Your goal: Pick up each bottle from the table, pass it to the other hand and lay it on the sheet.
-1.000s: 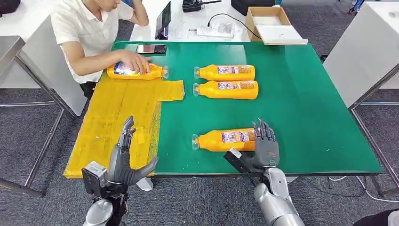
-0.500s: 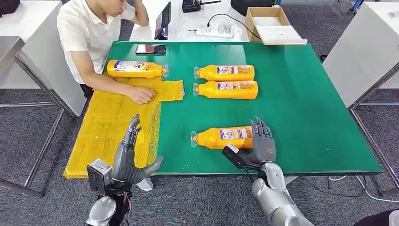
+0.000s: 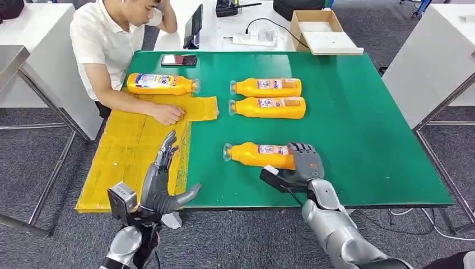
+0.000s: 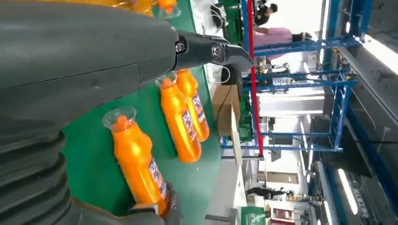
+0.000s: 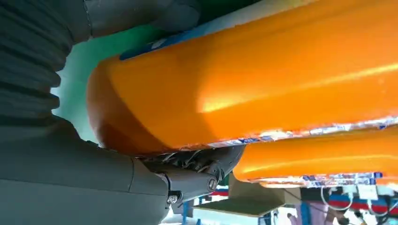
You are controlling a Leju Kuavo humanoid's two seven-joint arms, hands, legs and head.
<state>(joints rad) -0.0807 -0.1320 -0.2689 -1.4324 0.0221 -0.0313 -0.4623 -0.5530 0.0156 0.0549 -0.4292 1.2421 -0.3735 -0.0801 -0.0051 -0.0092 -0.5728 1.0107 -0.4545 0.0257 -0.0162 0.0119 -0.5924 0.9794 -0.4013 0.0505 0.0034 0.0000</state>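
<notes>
Item: orange plastic juice bottle [image 3: 259, 155], base wrapped by right hand [image 3: 305, 162]; left hand [image 3: 162, 179] spread, empty. Likely rigid, smooth, weighty; hold mid-body.

Workshop or lab hall around me: blue steel racking [image 4: 345, 89] under strip lights, grey carpet floor [image 3: 33, 162], green-matted work table [image 3: 364, 129], white benches with a power strip [image 3: 257, 37] and cardboard box [image 3: 322, 28].

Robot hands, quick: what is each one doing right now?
Left robot hand: open, holding nothing, fingers spread above the yellow sheet.
Right robot hand: fingers wrapped around the base of the nearest bottle, holding it.
</notes>
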